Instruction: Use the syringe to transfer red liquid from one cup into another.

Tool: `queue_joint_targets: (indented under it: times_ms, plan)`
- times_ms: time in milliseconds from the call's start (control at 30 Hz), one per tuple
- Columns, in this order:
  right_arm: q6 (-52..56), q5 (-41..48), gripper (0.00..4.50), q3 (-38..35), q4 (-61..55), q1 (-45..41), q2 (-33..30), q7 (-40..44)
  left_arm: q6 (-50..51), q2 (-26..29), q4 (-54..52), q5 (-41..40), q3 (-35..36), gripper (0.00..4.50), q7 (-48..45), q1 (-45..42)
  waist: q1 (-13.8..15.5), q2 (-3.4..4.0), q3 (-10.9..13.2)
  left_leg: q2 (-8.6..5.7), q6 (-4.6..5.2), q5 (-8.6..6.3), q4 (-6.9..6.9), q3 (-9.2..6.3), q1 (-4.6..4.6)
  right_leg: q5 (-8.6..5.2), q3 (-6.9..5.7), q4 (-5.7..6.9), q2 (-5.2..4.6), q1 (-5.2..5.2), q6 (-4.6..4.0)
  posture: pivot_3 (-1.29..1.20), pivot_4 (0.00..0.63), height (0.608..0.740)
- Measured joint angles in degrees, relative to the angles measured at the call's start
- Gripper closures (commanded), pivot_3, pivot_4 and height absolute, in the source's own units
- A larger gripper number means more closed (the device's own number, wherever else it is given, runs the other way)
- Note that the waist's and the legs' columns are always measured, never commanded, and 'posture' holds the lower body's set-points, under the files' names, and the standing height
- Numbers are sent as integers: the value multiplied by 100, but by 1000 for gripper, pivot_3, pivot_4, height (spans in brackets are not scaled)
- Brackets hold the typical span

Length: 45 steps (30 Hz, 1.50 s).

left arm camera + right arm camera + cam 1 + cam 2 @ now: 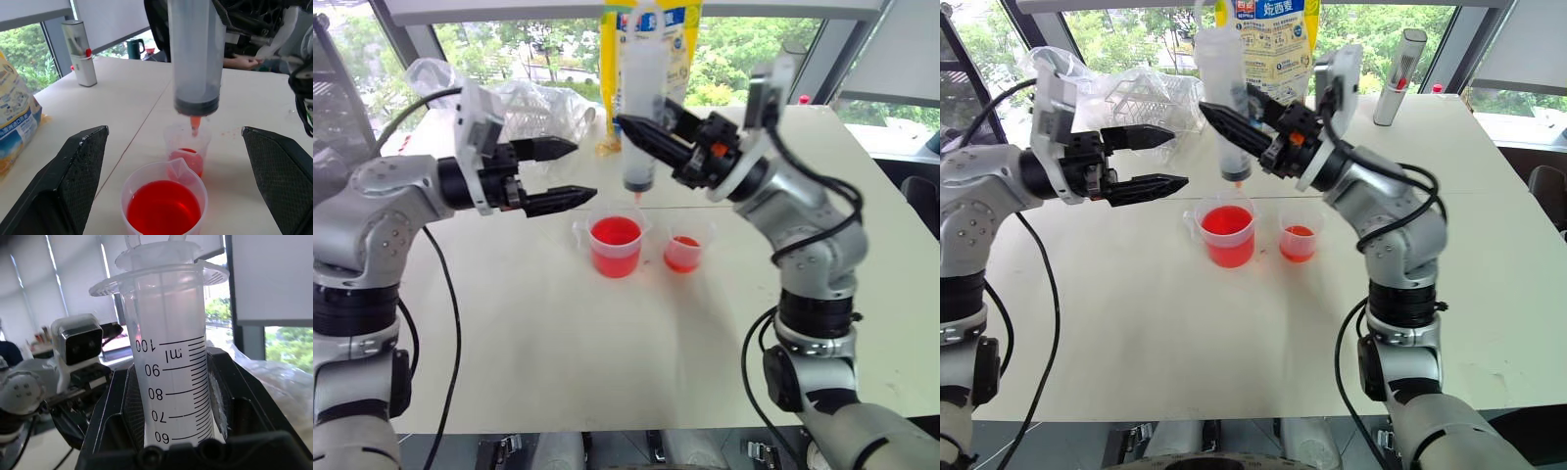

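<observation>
My right hand [651, 137] grips the syringe [639, 117] upright, tip directly above the beaker [615, 245]. My left hand [570, 171] waits wide open just beside.

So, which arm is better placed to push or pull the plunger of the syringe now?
The left. The right gripper holds the syringe upright above the beaker; the left gripper is open and free beside it.

Pale table [558, 362] before wide windows, green trees outside. Yellow-and-blue printed bag [1278, 39] upright at far edge. Crumpled clear plastic bag [1136, 93] beside it, toward left. Tall grey cylinder with red dot [1398, 64] standing at far right. Dark jug [134, 48] on distant table.
</observation>
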Motion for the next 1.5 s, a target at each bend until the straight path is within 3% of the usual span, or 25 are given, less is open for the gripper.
queue_joint_targets:
  times_ms: [267, 600, 833, 1333, 1433, 1500]
  plan:
    - [-1575, -808, 3085, 777, 1410, 716, 485, 334, 152, 57, -231, -139, 181, 0, 167, 66, 0, -1, 0, -2, -1, 0, 3, 1, 0, 0, -2, 1, -4, 2, 0, 0, 150, 740]
    - [-2668, -1384, 3085, 934, 2314, 885, 635, 422, 107, -93, -174, -126, 145, 0, 333, 0, -2, 0, 0, -2, -2, 1, 3, 1, 5, 0, -3, 5, -3, 3, 0, 0, 150, 740]
    - [-2864, -1644, 3085, 1088, 2382, 1068, 693, 327, -277, -619, 534, 340, -324, 0, 308, -552, -8, -1, 0, -8, -3, 2, 4, 3, 5, 0, -4, 5, -4, 5, 0, 0, 150, 740]
    - [-2905, -1722, 3085, 1100, 2354, 1127, 668, 259, -511, -1024, 1133, 731, -601, 0, 43, -669, -5, -1, 0, -6, -4, 2, 4, 2, 8, 0, -3, 8, -2, 5, 0, 0, 150, 740]
    - [-2905, -1735, 3085, 1103, 2346, 1129, 664, 259, -510, -1074, 1142, 734, -601, 781, 21, -681, -2, -1, 0, -6, -4, 2, 5, 1, 8, 0, -3, 8, -3, 5, 0, 0, 150, 740]
    - [-2905, -1758, 3085, 1107, 2342, 1129, 664, 259, -505, -1078, 1144, 734, -601, 1679, 8, -692, -4, -1, 0, -6, -4, 2, 4, 2, 8, 0, -3, 8, -3, 5, 0, 0, 150, 740]
